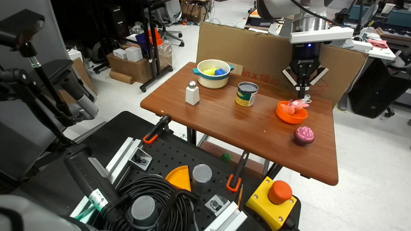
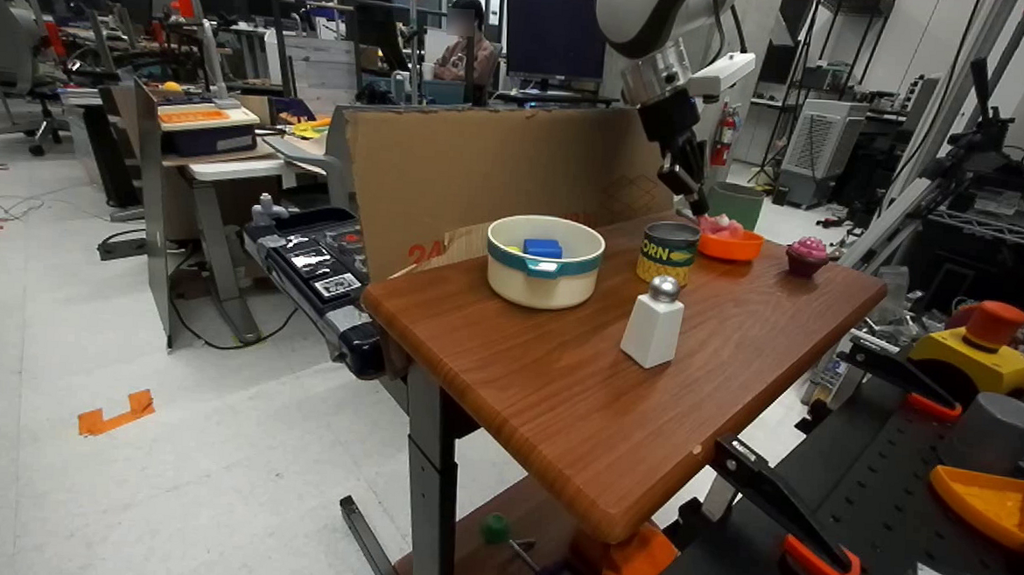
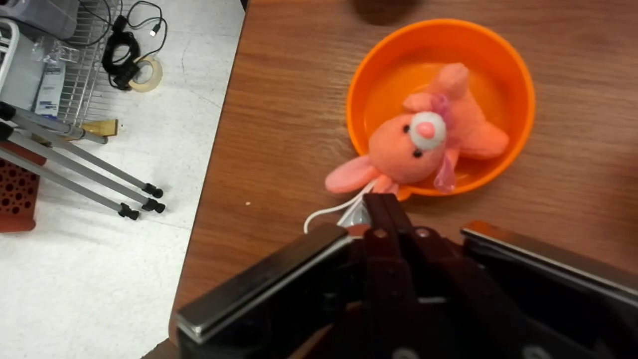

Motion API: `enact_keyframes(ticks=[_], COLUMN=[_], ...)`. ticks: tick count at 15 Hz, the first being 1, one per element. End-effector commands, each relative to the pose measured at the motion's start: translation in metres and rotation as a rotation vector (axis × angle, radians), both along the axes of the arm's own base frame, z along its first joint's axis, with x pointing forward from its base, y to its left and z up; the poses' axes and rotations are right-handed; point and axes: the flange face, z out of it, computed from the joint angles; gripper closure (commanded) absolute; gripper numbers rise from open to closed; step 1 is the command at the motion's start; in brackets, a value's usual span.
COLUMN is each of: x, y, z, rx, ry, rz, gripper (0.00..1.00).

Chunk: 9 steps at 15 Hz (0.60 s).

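Where the wooden table [image 1: 263, 134] nears its corner by the cardboard panel [image 1: 234, 45], away from the two-handled pot [image 1: 213, 82], the Robotiq gripper [image 1: 301, 95] hangs clenched near the rim of an orange bowl [image 3: 448, 36], though whether it pinches anything cannot be told. Inside lies a pink plush rabbit [image 3: 431, 128], one ear poking out toward that corner, and a pink-topped cupcake [image 1: 304, 135] sits nearer the opposite long edge.

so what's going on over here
A robot arm is at work on a pink plush rabbit, which lies face up in an orange bowl on the wooden table. Its claw is shut right at one ear, by the bowl's edge; whether it grips that ear, I can't tell. A toy cupcake and a corn can stand near the bowl.
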Motion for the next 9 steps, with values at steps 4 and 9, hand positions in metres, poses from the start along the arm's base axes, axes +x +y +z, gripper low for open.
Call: enact_keyframes(ticks=[4,9], x=[0.0017,0.001], y=[0.0028,0.0042], z=[-0.0011,0.0064], rx=[-0.02,-0.024], ry=[0.017,-0.004], rz=[0.016,0.014], gripper=[1.0,1.0])
